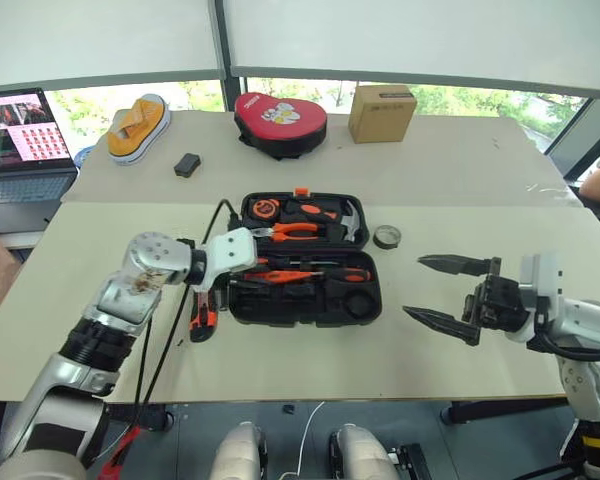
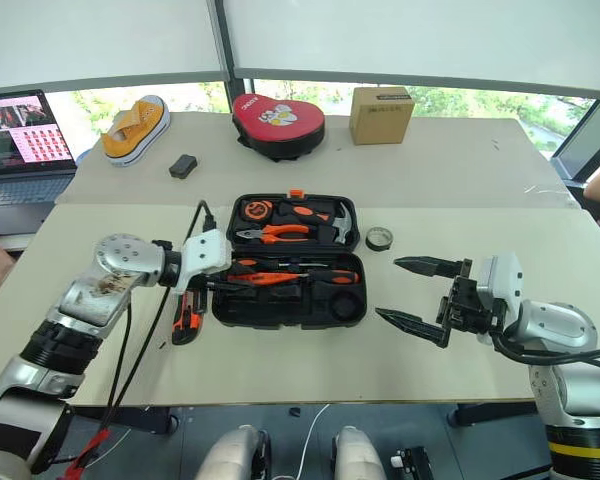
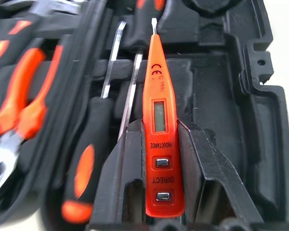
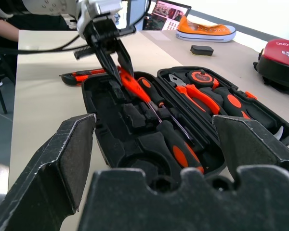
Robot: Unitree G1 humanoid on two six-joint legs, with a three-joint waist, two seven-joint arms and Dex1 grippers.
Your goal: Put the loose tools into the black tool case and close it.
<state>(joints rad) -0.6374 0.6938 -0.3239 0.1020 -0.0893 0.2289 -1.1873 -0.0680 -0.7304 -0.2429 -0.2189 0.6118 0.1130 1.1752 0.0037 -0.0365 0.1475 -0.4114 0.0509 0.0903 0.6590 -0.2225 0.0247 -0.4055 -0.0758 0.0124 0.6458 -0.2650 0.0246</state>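
Left wrist view: left gripper (image 3: 164, 163) is clamped on the slim orange tester screwdriver (image 3: 160, 120), one black finger on each side of its body (the "INDUCTANCE" and "DIRECT" buttons lie between the fingers). The tester's tip points away from the gripper, over the front half of the open black tool case (image 1: 365, 303). Just beside the gripper, two black-and-orange-handled screwdrivers (image 3: 86, 159) lie side by side in the case — shafts parallel to the tester. Orange-handled pliers (image 1: 298, 230) sit in the far half, beyond the gripper.

Orange-black utility knife (image 1: 204, 316) lies on the worktop (image 1: 480, 170) just outside the case, on the left gripper's arm side. Right gripper (image 1: 450, 291) hangs wide open and holding nothing — well apart from the case, fingers pointing toward it. Small dark tape roll (image 1: 387, 237) rests on the worktop between that gripper and the case's far corner.
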